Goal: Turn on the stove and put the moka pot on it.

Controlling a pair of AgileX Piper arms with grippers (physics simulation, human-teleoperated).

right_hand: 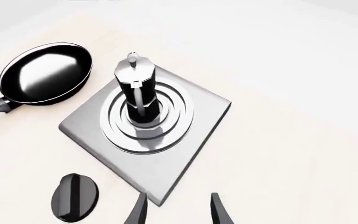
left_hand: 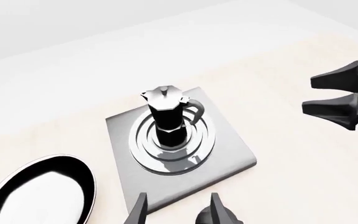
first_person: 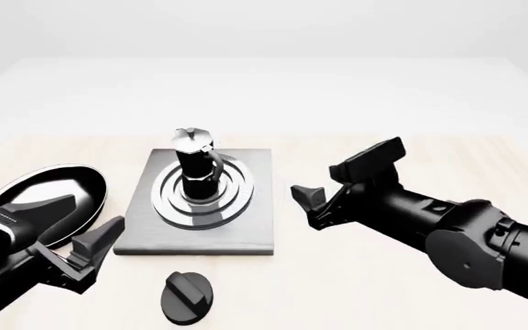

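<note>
Right gripper (first_person: 337, 180) hangs above the tabletop (first_person: 383, 275) just right of the stove (first_person: 245, 227), jaws spread wide, nothing in them. Left gripper (first_person: 80, 237) sits at the near left, beside the stove's near-left corner, also spread and empty. Between them the pot (first_person: 194, 161) stands upright on the stove's rings, dead centre, handle towards the near right, clear of both grippers. So the placing looks done. The knob (first_person: 189, 295) lies on the tabletop just near of the stove; whether it is turned on, I cannot tell. If not, the next move calls for a gripper to drop over its ridge, close and twist. The pan (first_person: 80, 180) left of the stove holds nothing.
</note>
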